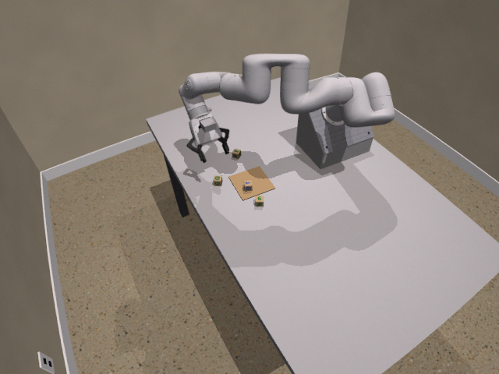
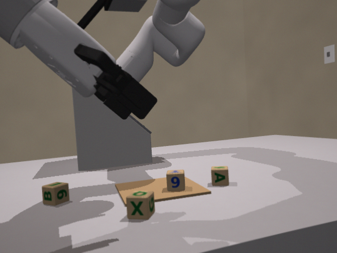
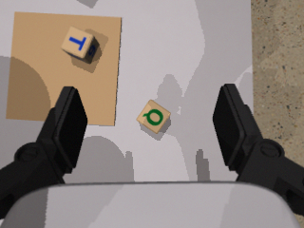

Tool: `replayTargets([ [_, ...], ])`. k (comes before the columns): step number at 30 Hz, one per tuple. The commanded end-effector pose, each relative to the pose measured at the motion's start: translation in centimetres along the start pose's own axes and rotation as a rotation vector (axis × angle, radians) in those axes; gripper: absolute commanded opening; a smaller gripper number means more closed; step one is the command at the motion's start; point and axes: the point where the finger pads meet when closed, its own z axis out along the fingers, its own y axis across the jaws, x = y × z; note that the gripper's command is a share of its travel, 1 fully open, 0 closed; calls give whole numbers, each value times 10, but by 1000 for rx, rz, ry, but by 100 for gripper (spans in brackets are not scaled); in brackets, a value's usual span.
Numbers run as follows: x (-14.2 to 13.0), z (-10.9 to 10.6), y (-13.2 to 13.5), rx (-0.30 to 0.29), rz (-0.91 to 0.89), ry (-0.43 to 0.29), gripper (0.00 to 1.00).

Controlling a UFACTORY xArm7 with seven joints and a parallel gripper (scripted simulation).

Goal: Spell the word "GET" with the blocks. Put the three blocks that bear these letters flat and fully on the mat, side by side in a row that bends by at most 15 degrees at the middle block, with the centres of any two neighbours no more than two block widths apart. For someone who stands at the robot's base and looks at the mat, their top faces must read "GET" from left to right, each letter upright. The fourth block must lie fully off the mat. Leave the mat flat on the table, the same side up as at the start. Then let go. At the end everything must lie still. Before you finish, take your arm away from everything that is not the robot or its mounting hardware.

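Note:
The tan mat (image 1: 263, 181) (image 2: 196, 192) (image 3: 28, 47) lies flat on the table. A block with a blue T on top (image 1: 247, 185) (image 2: 175, 180) (image 3: 80, 44) stands on the mat; its side shows a blue 9. A block with a green Q-like ring on top and an X on its side (image 1: 217, 179) (image 2: 140, 205) (image 3: 154, 117) lies off the mat near the table edge. A block with A on its side (image 1: 259, 200) (image 2: 219, 175) and one with B and 9 on its sides (image 1: 236, 153) (image 2: 55, 193) also lie off the mat. My gripper (image 1: 214, 156) (image 2: 136, 114) (image 3: 149, 102) is open and empty, high above the Q block.
The grey table (image 1: 322, 261) (image 2: 258, 196) has its edge close to the Q block; brown floor (image 3: 280, 47) shows beyond it in the wrist view. The robot's grey base (image 1: 332, 139) (image 2: 108, 141) stands behind the mat.

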Motion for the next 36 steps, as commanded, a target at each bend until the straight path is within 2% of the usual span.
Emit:
replayTargets([
  [1, 1, -2, 1, -2, -2, -3, 100],
  [28, 0, -3, -1, -2, -3, -3, 100],
  [29, -6, -9, -9, -1, -3, -6, 100],
  [31, -6, -9, -9, -1, -3, -6, 100],
  [33, -33, -36, -51, 1, -5, -13, 100],
  [36, -44, -48, -72, 1, -5, -13, 100],
])
